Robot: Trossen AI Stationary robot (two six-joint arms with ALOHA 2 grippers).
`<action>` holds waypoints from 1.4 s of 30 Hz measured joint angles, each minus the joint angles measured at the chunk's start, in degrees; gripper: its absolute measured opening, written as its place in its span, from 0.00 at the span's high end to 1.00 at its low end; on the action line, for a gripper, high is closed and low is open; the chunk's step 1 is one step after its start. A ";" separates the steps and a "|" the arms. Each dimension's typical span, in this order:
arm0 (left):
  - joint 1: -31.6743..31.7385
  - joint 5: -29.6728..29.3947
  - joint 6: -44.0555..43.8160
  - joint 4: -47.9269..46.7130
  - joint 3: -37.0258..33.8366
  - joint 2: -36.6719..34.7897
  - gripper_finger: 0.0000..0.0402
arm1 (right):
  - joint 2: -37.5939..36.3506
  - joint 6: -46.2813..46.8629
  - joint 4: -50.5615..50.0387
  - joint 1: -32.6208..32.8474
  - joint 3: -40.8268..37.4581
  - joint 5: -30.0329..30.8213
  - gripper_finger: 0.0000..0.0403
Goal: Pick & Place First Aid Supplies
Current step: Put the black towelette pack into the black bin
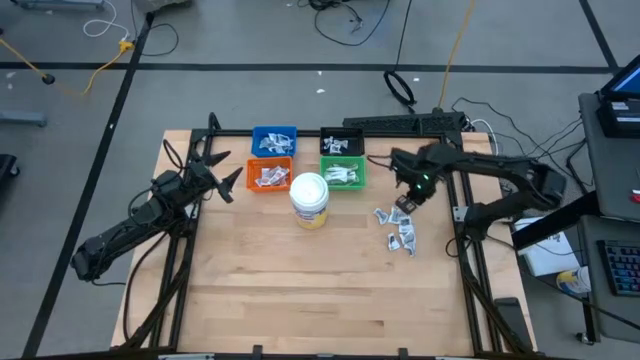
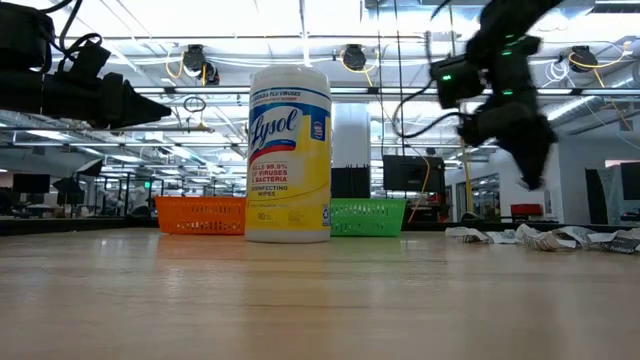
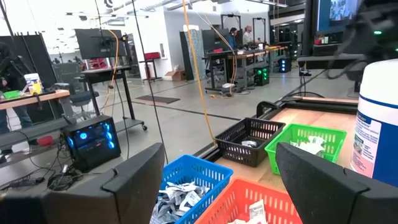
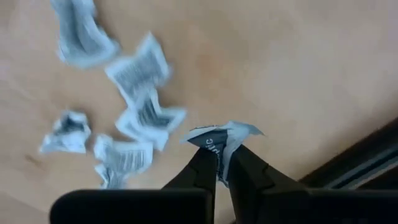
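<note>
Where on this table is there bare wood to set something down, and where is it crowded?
Bare wood fills the table's near half, below the wipes jar, and the left side beside the bins. Crowded: the bin cluster at the back, and loose packets right of centre, under the right gripper, jaws shut on a packet.

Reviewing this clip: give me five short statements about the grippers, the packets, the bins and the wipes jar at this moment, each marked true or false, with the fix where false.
1. The right gripper is shut on a packet. True.
2. The left gripper is holding a packet. False: it hangs open and empty near the orange bin.
3. Loose packets lie on the table on the right arm's side. True.
4. The wipes jar lies tipped on its side. False: it stands upright in front of the bins.
5. The blue bin is empty. False: it already holds packets.
</note>
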 joint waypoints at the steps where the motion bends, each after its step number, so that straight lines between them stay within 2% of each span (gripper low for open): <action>1: 0.01 0.00 0.00 0.00 -0.01 0.01 0.23 | 2.05 -1.42 -0.12 -0.71 2.25 0.03 0.97; 12: 0.00 0.00 0.00 0.00 0.01 -0.01 0.23 | 25.42 -14.52 -0.09 -8.11 29.99 0.24 0.97; 24: 0.00 0.00 0.00 0.00 -0.02 0.00 0.23 | 43.71 -18.79 1.14 -11.50 56.47 0.23 0.96; 31: 0.02 0.00 0.00 0.00 -0.02 0.01 0.23 | 47.68 -20.49 10.83 -11.70 58.23 0.07 0.96; 37: 0.00 0.00 0.00 0.00 -0.02 -0.01 0.23 | 49.40 -22.44 15.00 -11.52 58.23 0.18 0.96; 42: 0.02 0.00 0.00 0.00 -0.01 0.02 0.23 | 49.44 -24.46 15.87 -11.30 58.19 0.18 0.87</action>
